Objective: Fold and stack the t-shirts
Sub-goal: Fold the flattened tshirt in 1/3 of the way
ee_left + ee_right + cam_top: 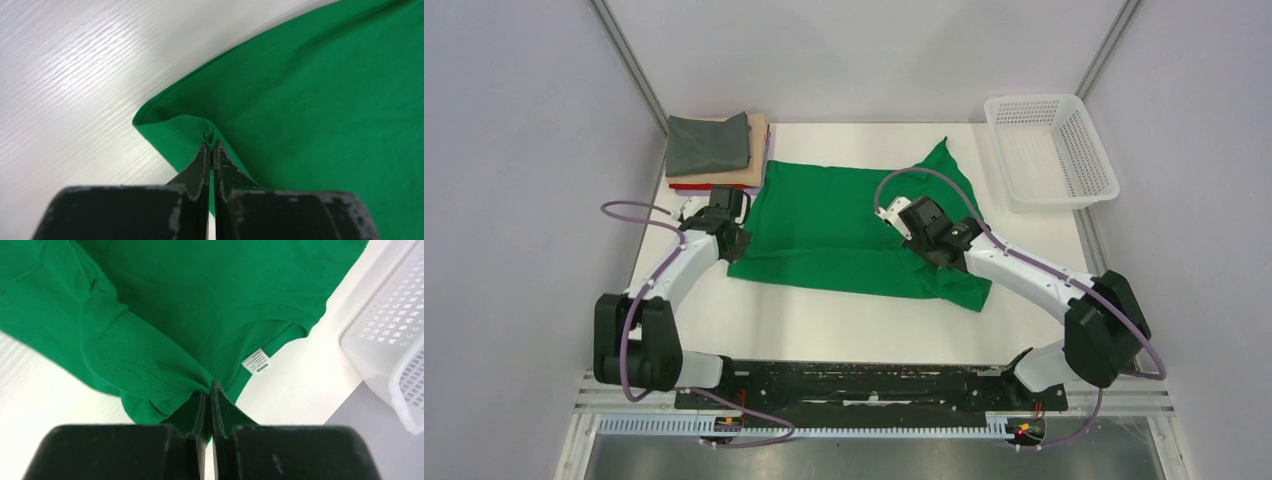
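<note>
T-shirt point(844, 225) — inside left gripper point(211, 145), right gripper point(209, 389)

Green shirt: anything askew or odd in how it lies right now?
Nothing damaged. The green shirt lies at a slant, one peak of cloth sticking out at the far side, and it bunches where the right end effector pinches it. The left end effector pinches a small pucker near a corner. The grey shirt sits crooked on its stack.
</note>
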`<state>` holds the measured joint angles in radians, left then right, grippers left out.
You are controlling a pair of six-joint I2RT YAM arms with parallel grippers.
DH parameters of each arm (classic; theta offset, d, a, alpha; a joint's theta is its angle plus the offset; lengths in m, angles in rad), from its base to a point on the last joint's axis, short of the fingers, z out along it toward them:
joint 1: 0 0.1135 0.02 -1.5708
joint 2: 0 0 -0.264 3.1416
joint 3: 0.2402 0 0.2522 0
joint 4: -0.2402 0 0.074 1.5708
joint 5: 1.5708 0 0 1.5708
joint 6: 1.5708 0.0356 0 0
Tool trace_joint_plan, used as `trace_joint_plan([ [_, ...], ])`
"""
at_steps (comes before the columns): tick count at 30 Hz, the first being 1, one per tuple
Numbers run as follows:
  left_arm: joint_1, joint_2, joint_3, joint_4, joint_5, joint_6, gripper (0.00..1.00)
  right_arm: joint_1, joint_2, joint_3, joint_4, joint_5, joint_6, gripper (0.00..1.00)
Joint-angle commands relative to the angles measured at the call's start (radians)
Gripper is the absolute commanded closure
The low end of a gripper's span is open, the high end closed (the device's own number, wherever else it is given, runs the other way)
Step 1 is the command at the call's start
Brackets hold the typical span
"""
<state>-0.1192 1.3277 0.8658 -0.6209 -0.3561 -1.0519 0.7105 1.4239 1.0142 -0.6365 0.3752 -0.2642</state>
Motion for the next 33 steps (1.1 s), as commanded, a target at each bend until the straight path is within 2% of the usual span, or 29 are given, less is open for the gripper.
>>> trace_joint_plan([
  [1, 0.003, 0.123, 0.099, 0.124, -0.001, 0.047, 0.98, -0.077, 0.088, 0.086, 0.058, -0.020, -0.092, 0.96],
  [3, 0.005, 0.194, 0.169, 0.095, -0.052, 0.070, 0.98, -0.103, 0.131, 0.115, 0.061, -0.020, -0.126, 0.97],
  [5, 0.007, 0.256, 0.240, 0.062, -0.081, 0.105, 0.98, -0.125, 0.171, 0.139, 0.077, -0.032, -0.171, 0.91],
  [8, 0.007, 0.322, 0.276, 0.098, -0.045, 0.135, 0.98, -0.142, 0.244, 0.181, 0.122, -0.039, -0.267, 0.86],
  [9, 0.007, 0.344, 0.283, 0.116, -0.021, 0.144, 0.95, -0.147, 0.267, 0.189, 0.146, -0.041, -0.311, 0.85],
  [12, 0.007, 0.405, 0.341, 0.099, -0.007, 0.167, 0.70, -0.159, 0.367, 0.245, 0.205, 0.035, -0.487, 0.81],
  [13, 0.007, 0.416, 0.373, 0.074, -0.021, 0.171, 0.55, -0.167, 0.407, 0.283, 0.224, 0.077, -0.532, 0.74],
  [14, 0.007, 0.422, 0.392, 0.049, -0.040, 0.176, 0.37, -0.185, 0.440, 0.324, 0.236, 0.103, -0.559, 0.55],
  [15, 0.006, 0.422, 0.409, 0.037, -0.054, 0.182, 0.13, -0.196, 0.476, 0.376, 0.251, 0.153, -0.571, 0.49],
  [16, 0.007, 0.413, 0.419, 0.024, -0.068, 0.185, 0.01, -0.207, 0.507, 0.421, 0.254, 0.199, -0.572, 0.47],
  [18, 0.007, 0.385, 0.420, 0.020, -0.078, 0.188, 0.00, -0.223, 0.520, 0.479, 0.267, 0.266, -0.546, 0.42],
  [19, 0.006, 0.370, 0.420, 0.020, -0.072, 0.188, 0.00, -0.228, 0.504, 0.474, 0.292, 0.272, -0.523, 0.36],
  [20, 0.006, 0.358, 0.418, 0.020, -0.060, 0.188, 0.00, -0.230, 0.469, 0.443, 0.320, 0.255, -0.495, 0.08],
  [21, 0.007, 0.346, 0.416, 0.021, -0.038, 0.188, 0.00, -0.232, 0.420, 0.405, 0.356, 0.243, -0.467, 0.02],
  [23, 0.005, 0.334, 0.410, 0.033, 0.022, 0.191, 0.00, -0.232, 0.317, 0.283, 0.442, 0.209, -0.358, 0.02],
  [25, -0.004, 0.334, 0.397, 0.058, 0.109, 0.201, 0.00, -0.233, 0.222, 0.191, 0.455, 0.137, -0.228, 0.02],
  [29, -0.043, 0.349, 0.370, 0.073, 0.176, 0.226, 0.00, -0.233, 0.080, 0.058, 0.338, -0.084, 0.079, 0.02],
  [33, -0.066, 0.334, 0.290, 0.137, 0.231, 0.251, 0.00, -0.236, -0.012, -0.124, 0.424, -0.341, 0.251, 0.02],
])
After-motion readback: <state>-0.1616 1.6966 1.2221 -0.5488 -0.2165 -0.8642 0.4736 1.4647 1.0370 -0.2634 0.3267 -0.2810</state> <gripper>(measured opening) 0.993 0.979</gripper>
